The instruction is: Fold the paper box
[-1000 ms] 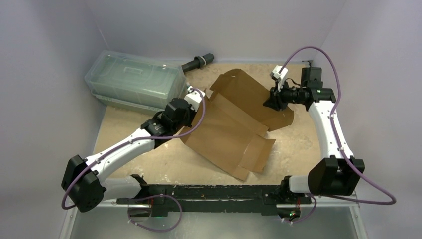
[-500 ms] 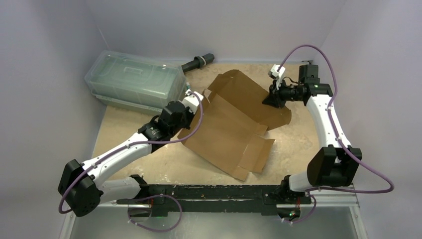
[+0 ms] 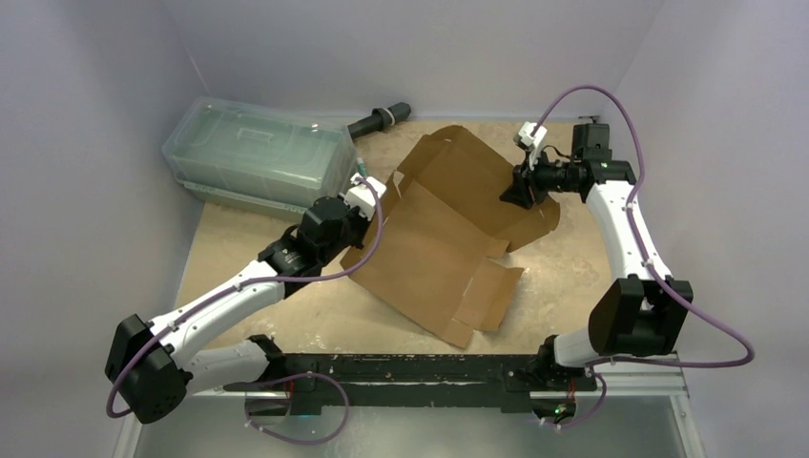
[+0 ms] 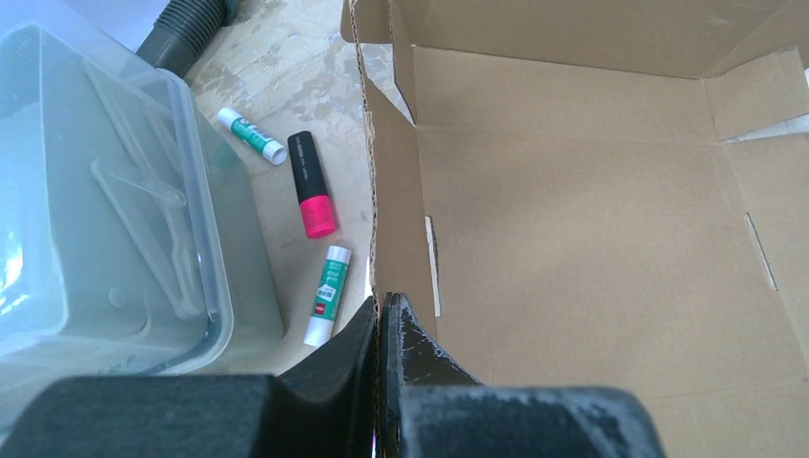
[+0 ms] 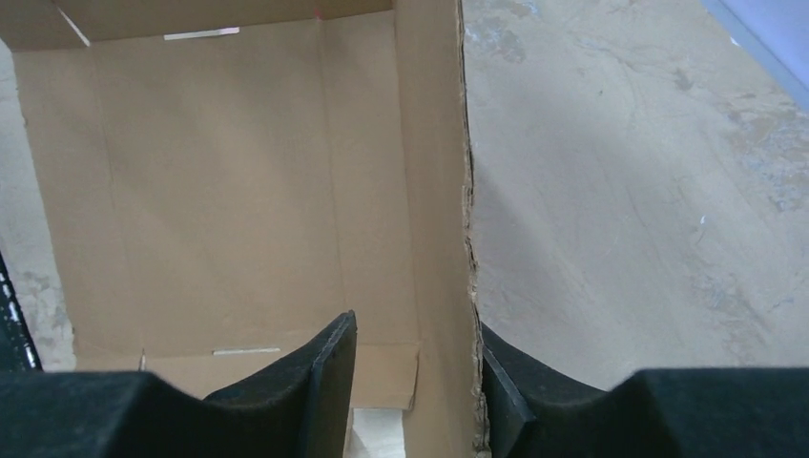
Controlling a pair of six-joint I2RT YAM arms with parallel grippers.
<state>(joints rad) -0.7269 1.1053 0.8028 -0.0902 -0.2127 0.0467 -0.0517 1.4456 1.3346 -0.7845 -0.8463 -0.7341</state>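
The paper box point(image 3: 439, 239) is a brown corrugated sheet lying half-formed in the middle of the table, its side flaps raised. My left gripper point(image 3: 367, 194) is shut on the top edge of the left side flap; the left wrist view shows the fingers point(image 4: 381, 305) pinching that edge, with the box floor point(image 4: 572, 219) to the right. My right gripper point(image 3: 516, 196) stands open astride the upright right flap. In the right wrist view point(image 5: 417, 329) the flap's ragged edge runs beside the right finger point(image 5: 496, 382), and the left finger stands apart over the box interior point(image 5: 219, 172).
A clear greenish lidded container point(image 3: 253, 157) stands at the back left, close to my left arm. Between it and the box lie two glue sticks point(image 4: 327, 291) point(image 4: 251, 134) and a pink-and-black marker point(image 4: 310, 186). A black ribbed handle point(image 3: 380, 120) lies at the back.
My left arm has shifted only slightly, with the left flap still pinched. The right gripper has shifted slightly left at the right flap. The box has moved a little.
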